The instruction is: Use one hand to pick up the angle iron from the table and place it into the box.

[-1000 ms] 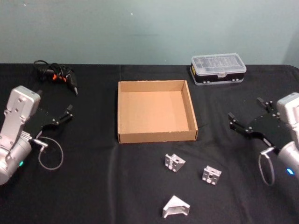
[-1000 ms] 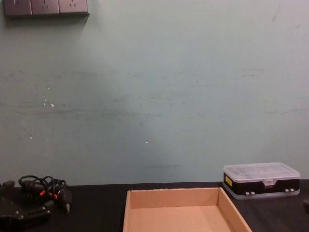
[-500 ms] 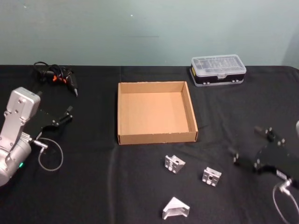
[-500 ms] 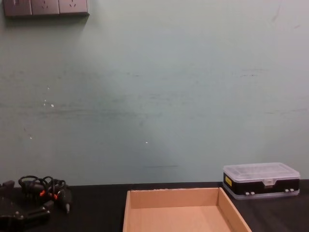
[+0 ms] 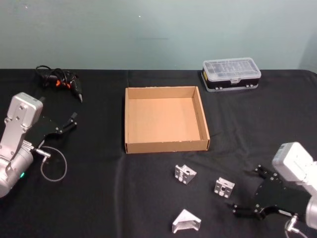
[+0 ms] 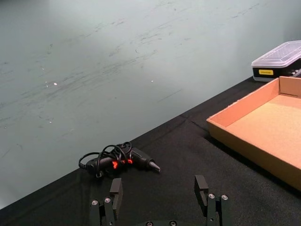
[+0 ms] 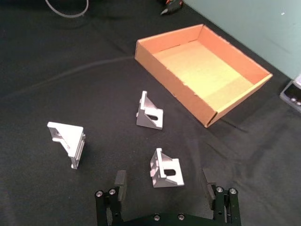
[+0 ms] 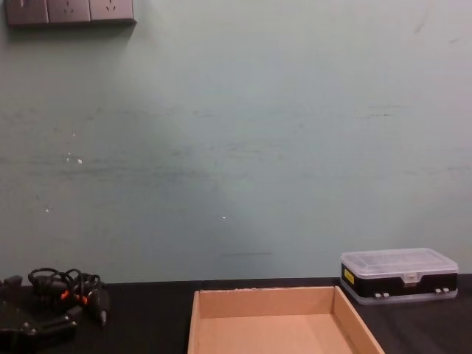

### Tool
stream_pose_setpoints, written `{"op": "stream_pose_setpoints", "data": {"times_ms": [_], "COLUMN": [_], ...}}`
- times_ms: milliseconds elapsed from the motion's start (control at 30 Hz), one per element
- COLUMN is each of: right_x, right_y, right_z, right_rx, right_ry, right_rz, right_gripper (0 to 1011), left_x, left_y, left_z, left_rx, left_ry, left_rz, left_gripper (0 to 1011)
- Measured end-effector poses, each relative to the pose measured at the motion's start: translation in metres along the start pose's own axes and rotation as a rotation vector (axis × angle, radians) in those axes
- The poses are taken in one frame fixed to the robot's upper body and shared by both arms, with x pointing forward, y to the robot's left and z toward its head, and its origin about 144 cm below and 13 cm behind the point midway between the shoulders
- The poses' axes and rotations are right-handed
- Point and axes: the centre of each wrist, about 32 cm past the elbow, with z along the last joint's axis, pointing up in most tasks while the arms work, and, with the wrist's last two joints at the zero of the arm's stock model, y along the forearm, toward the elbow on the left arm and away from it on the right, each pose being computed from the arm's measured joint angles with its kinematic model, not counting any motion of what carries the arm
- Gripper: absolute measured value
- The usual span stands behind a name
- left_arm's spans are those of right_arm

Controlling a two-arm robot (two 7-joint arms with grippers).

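Three silver angle irons lie on the black table (image 5: 99, 193) in front of the tan cardboard box (image 5: 166, 146): one (image 5: 184, 173) nearest the box, one (image 5: 224, 187) to its right, one (image 5: 186, 221) by the near edge. My right gripper (image 5: 246, 189) is low at the near right, open, just right of the right-hand angle iron. In the right wrist view that angle iron (image 7: 165, 168) sits just ahead of the open right gripper (image 7: 163, 186), roughly in line with the gap. My left gripper (image 5: 73, 121) rests open at the left, holding nothing.
A clear-lidded plastic case (image 5: 231, 74) stands at the back right beyond the box. A black tool with orange marks and a coiled cable (image 5: 62, 82) lies at the back left. The box (image 7: 174, 89) holds nothing.
My right arm has swung down from mid-right toward the near edge and now sits beside the angle irons. The left arm, the box and the angle irons have stayed put.
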Motion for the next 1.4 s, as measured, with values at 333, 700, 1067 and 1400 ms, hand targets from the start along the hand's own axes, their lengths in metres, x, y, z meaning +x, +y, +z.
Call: {"op": "stream_pose_setpoints", "data": {"times_ms": [333, 700, 1067, 1400], "right_x": [0.004, 0.005, 0.005, 0.005], "right_y": [0.029, 0.035, 0.034, 0.033], "right_z": [0.003, 0.003, 0.003, 0.003], "right_rx": [-0.054, -0.065, -0.061, -0.06], "right_ry": [0.018, 0.048, 0.04, 0.037], "right_rz": [0.029, 0.035, 0.033, 0.032], "right_gripper": [1000, 1000, 760, 448], "left_x": [0.0, 0.0, 0.0, 0.0], "left_y": [0.0, 0.0, 0.0, 0.0], "left_z": [0.0, 0.0, 0.0, 0.0], "left_rx": [0.0, 0.0, 0.0, 0.0], "left_ry": [0.0, 0.0, 0.0, 0.0], "left_rz": [0.0, 0.0, 0.0, 0.0], "left_gripper": [1005, 1005, 1005, 1004]}}
